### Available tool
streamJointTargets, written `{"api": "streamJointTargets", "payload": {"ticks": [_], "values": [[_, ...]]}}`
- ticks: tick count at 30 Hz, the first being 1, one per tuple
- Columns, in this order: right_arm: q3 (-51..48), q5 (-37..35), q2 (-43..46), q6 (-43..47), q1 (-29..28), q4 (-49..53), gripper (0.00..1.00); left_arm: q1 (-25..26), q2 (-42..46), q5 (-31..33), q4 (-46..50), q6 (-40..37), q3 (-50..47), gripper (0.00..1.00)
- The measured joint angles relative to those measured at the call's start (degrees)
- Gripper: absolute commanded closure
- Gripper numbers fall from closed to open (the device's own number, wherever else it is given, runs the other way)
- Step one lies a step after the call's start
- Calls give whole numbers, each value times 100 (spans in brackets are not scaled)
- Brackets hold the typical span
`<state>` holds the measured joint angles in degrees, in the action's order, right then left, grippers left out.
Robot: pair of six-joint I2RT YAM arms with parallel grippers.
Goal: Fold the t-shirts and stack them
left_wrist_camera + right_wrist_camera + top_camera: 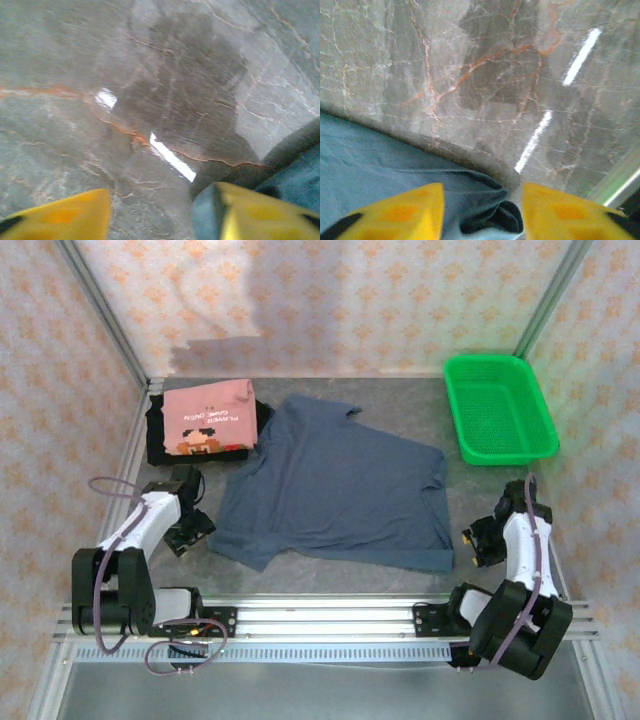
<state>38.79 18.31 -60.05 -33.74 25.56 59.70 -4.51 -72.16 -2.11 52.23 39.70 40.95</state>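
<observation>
Yellow fingers [65, 215] of the left gripper [155, 217] stand apart, jaws open, gripping nothing. Bare marble-look table [100, 75] shows between them. 1 finger overlaps the edge of the slate-blue t-shirt [340, 490].

Right gripper [482, 210]: jaws apart, open. A bunched fold of the blue shirt's edge lies loose between its 2 fingers, not pinched.

From the top view, the blue shirt is spread out and unfolded in the middle of the table, with some wrinkles. The left gripper is low at the shirt's near-left corner and the right gripper is low at its near-right corner. Both are close to the near edge of the table.

The salmon-pink t-shirt [208, 418] is folded, print up, and lies on top of the folded black t-shirt [158, 440] in the far-left corner. This stack is just beside the blue shirt's far-left part.

The green mesh basket [500, 452] sits in the far-right corner, apart from all 3 shirts.
</observation>
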Motion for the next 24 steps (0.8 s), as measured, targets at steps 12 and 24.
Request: {"api": "streamJointTargets", "payload": {"ticks": [12, 24], "values": [[1685, 1255, 496, 358, -2, 588, 17, -28, 1235, -229, 422, 118, 2009, 5], [1045, 1692, 1202, 691, -802, 1812, 21, -267, 1123, -1064, 719, 345, 874, 28]]}}
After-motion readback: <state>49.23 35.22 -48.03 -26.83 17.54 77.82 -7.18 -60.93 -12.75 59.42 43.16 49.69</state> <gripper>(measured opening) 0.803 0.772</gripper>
